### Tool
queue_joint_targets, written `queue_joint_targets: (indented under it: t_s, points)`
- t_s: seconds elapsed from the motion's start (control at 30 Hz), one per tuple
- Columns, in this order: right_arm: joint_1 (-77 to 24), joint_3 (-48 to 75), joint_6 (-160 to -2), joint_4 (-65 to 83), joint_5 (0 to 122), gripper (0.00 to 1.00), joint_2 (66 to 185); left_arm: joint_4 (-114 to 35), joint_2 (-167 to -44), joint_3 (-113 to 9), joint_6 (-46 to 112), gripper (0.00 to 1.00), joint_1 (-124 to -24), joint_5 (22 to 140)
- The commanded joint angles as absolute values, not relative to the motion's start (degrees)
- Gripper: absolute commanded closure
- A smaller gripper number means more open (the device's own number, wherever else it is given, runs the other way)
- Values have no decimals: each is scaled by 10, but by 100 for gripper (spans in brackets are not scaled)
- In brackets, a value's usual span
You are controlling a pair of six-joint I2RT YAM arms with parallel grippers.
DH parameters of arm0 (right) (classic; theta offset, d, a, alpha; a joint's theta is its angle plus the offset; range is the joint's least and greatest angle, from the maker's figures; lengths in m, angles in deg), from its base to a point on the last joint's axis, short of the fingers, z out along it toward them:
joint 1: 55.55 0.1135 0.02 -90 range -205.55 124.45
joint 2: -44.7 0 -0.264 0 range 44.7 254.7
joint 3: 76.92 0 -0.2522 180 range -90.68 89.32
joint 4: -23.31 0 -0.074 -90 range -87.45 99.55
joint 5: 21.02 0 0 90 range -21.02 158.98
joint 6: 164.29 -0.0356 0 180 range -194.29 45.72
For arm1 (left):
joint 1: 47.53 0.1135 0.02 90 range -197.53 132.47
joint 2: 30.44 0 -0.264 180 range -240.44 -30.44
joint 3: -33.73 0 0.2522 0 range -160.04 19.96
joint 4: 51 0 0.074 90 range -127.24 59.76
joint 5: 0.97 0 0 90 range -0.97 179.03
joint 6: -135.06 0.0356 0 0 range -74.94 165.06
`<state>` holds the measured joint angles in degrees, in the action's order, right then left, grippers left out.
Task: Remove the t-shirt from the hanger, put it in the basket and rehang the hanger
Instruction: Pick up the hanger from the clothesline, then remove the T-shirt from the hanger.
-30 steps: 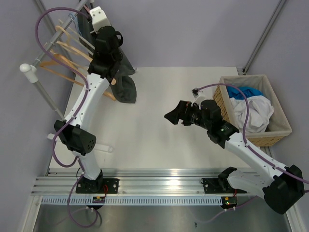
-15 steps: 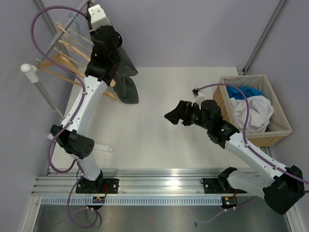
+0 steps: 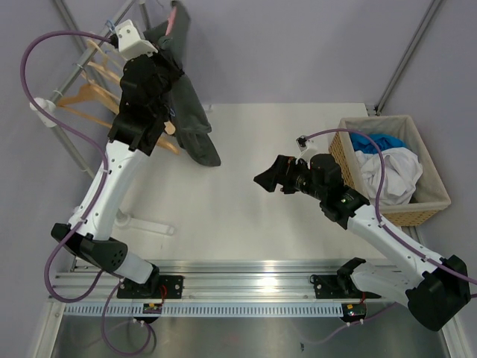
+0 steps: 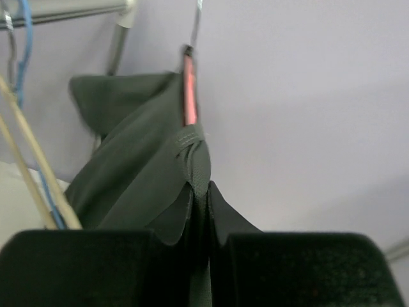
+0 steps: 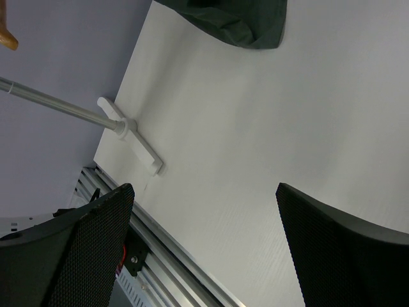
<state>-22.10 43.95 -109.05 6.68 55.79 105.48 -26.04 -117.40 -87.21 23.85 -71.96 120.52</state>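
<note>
high up, left arm (image 3: pixel 119 168) reaches, jaws pinching the t-shirt (image 4: pixel 131 169); right arm (image 3: pixel 376 227) hovers mid-table, jaws spread.

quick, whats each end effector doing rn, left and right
Left end effector: closed, pinching a fold of the dark t-shirt.
Right end effector: open, holding nothing.
</note>
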Motion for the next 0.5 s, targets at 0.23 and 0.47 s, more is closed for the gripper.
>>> queue_joint_targets:
  t_s: [0.23, 0.47]
  points:
    - [-213, 412, -1079, 73, 547, 0, 1049, -292, -1084, -827, 144, 100, -733, 1064]
    - [-213, 408, -1073, 67, 553, 0, 1054, -296, -1056, -781, 125, 100, -733, 1020]
